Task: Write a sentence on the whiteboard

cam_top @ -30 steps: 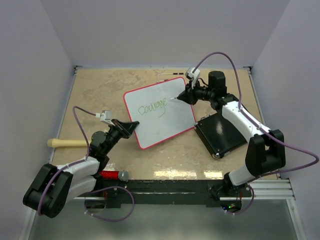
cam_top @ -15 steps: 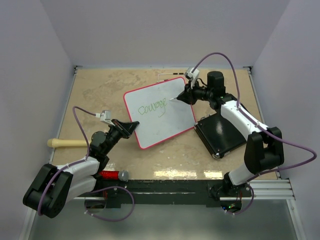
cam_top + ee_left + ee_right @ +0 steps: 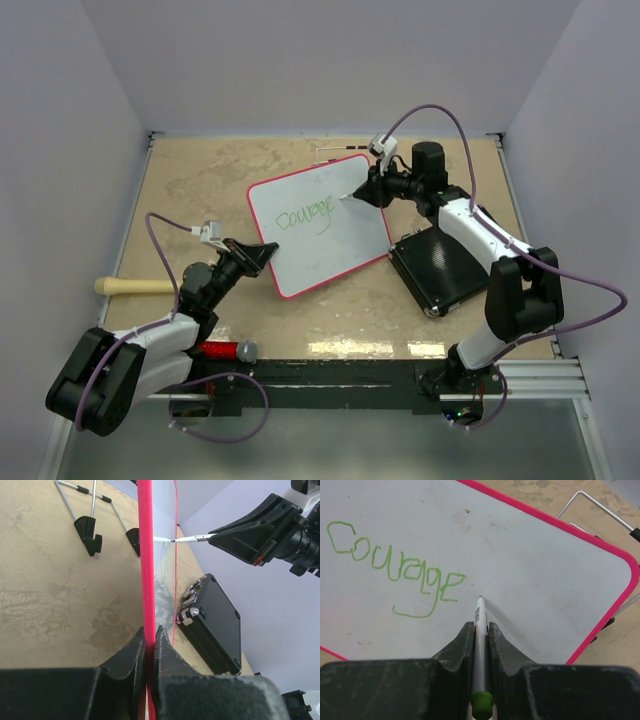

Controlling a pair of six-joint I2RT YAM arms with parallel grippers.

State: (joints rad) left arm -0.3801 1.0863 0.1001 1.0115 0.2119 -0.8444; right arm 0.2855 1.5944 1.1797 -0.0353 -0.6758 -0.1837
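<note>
"The whiteboard [image 3: 330, 250], where is it?" asks Mia.

"In the middle of the table [image 3: 200, 180], turned a bit sideways. A black case [image 3: 440, 265] lies just beside it on the right."

"Who is holding it?"

"The left claw [image 3: 150, 635]. It is pinched tight on the red rim at the near left edge, so I think it is there to keep the board from sliding."

"And the other claw?"

"The right claw [image 3: 480, 630] is closed on a pen [image 3: 479, 614] with a green end. The pen sticks out between the fingers and points down at the white part."

"Is anything written yet?"

"Yes! One green word, 'Courage' [image 3: 395, 565]. It has a long tail under the g."

"Is that a whole sentence?"

"No, I don't think so. One word is only a start, and more words have to come."

"Is there room for them?"

"Lots. The board is bare to the right of the word and below it."

"Where is the pen tip now?"

"Just to the right of the last letter, past the e. It is very near the board, but I cannot tell if it touches."

"So what comes next?"

"My guess is a small gap and then a new word. The writing slopes a little, so the next word may need care to stay inside the red rim."
</note>
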